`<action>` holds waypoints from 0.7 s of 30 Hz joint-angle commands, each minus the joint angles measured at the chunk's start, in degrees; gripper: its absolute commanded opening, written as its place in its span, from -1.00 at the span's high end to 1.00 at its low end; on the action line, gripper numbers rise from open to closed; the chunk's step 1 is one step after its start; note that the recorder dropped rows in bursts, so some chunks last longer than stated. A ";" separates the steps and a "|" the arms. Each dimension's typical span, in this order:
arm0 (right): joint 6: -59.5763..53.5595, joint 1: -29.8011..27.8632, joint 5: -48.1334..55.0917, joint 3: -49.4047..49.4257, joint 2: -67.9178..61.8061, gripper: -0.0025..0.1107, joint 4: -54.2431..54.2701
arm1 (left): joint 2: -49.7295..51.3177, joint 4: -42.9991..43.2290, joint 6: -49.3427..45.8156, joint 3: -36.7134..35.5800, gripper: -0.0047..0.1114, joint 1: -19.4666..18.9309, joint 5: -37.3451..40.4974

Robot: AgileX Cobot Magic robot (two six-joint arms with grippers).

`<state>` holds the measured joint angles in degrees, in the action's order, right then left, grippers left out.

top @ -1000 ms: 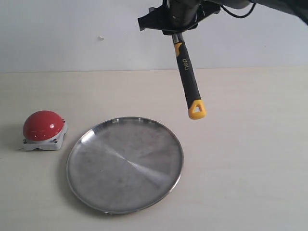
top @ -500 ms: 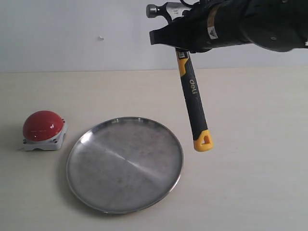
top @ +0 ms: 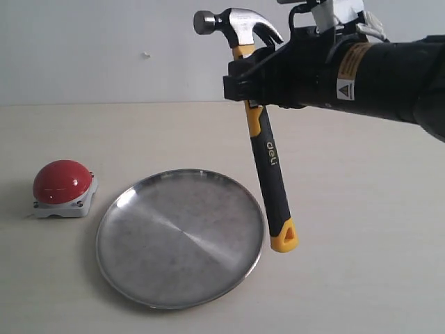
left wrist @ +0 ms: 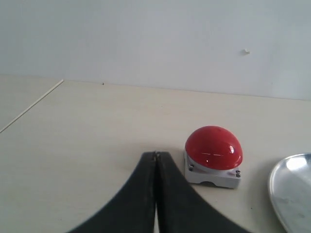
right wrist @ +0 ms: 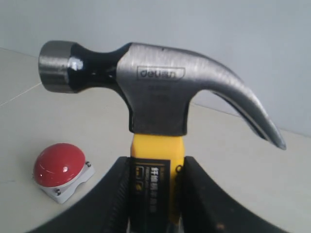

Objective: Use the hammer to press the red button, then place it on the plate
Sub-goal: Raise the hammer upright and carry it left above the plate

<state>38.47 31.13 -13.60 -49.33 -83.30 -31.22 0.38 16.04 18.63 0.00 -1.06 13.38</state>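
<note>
Right gripper (top: 245,82) clamped on hammer (top: 268,161) just below the head. Hammer is in the air, head up, yellow end hanging by the right rim of plate (top: 139,209). Plate holds nothing. Button (top: 62,181) sits on table (top: 361,250) left of plate, apart. Left gripper (left wrist: 156,194) pressed closed, empty.

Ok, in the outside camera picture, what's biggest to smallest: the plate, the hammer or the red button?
1. The plate: covers the most area.
2. The hammer: longer than the plate is wide, but held in the air, maybe nearer the camera, so these two are unsure.
3. The red button: smallest.
</note>
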 commanded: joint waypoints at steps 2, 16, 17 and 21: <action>-16.80 -0.18 -8.11 2.31 1.25 0.96 16.11 | -0.38 0.20 -0.57 0.00 0.92 0.22 -0.85; -18.88 -0.18 -12.13 2.72 1.25 0.96 17.44 | 4.65 -2.47 20.53 4.92 0.92 0.33 -46.15; -18.88 -0.18 -12.71 2.61 1.25 0.96 17.44 | 7.82 -1.05 20.80 7.44 0.90 0.33 -45.13; -18.75 -0.18 -14.65 2.61 1.25 0.96 17.31 | 23.67 11.40 30.03 15.38 0.51 0.33 -46.84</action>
<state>20.02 31.13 -22.28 -46.26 -83.30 -14.30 14.37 18.60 41.70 10.60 -1.02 -31.59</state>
